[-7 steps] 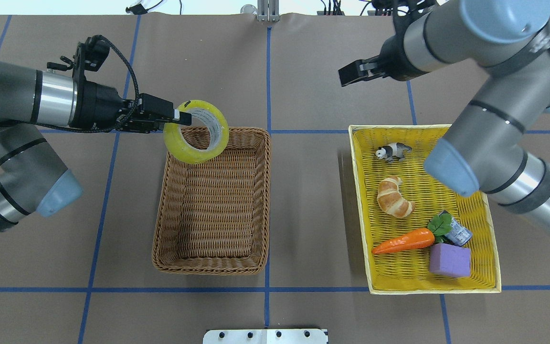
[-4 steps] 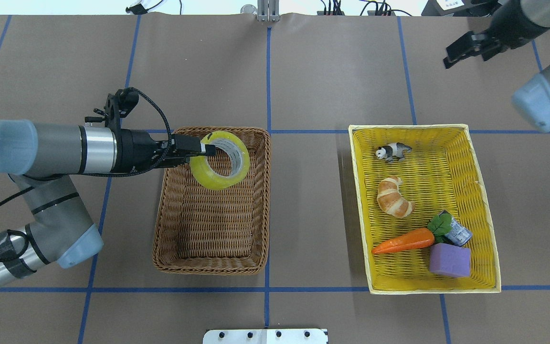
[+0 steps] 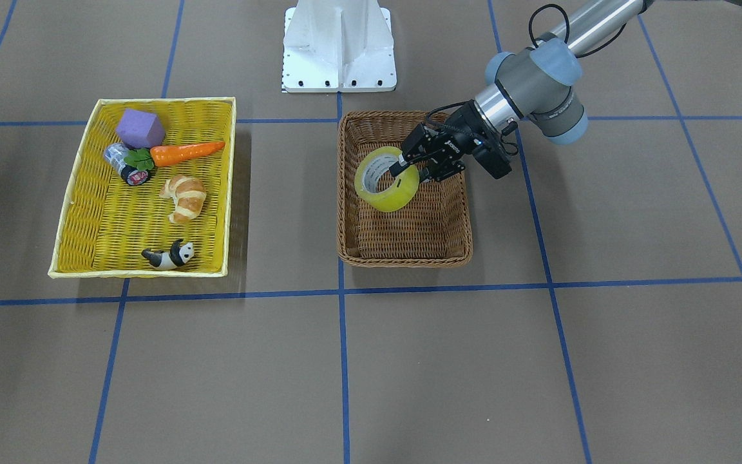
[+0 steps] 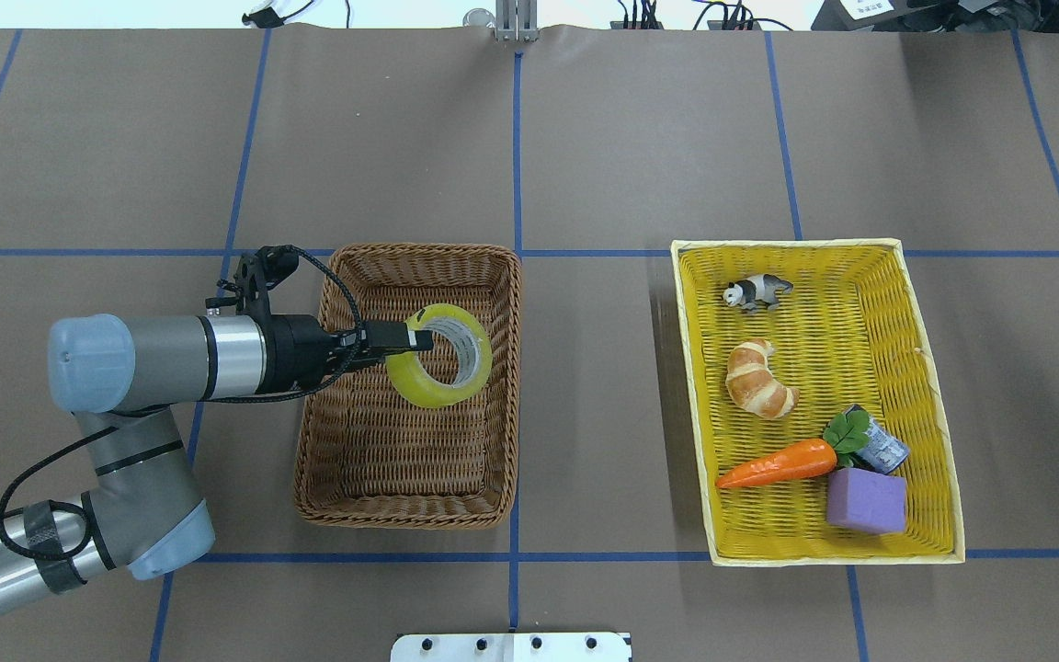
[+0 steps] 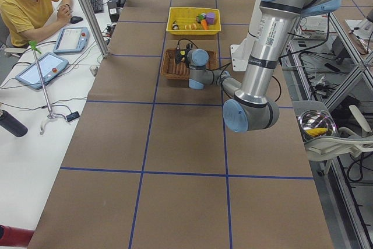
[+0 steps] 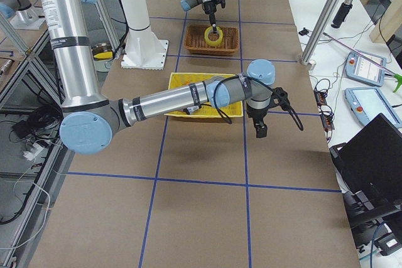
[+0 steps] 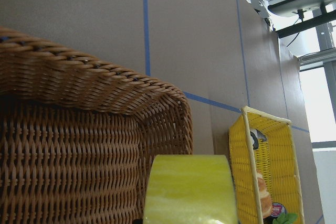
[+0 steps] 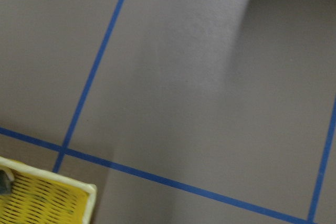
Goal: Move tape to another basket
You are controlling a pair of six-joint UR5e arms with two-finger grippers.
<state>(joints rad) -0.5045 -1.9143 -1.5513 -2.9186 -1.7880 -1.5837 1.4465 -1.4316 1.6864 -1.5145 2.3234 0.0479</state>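
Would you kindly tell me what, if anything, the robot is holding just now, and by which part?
The left gripper holds the tape by its ring wall, one finger reaching inside the core.

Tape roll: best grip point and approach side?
Pinch the ring wall of the tape from the robot's left: one finger in the core, one on the outer face. Its open core faces mostly up, leaving the wall as the thin part. The left gripper holds it so over the basket.

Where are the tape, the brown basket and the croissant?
tape [image 4: 419, 390], overhead view, yellow outer band.
brown basket [image 4: 401, 511], overhead view, near rim.
croissant [image 4: 759, 379], overhead view, its middle.
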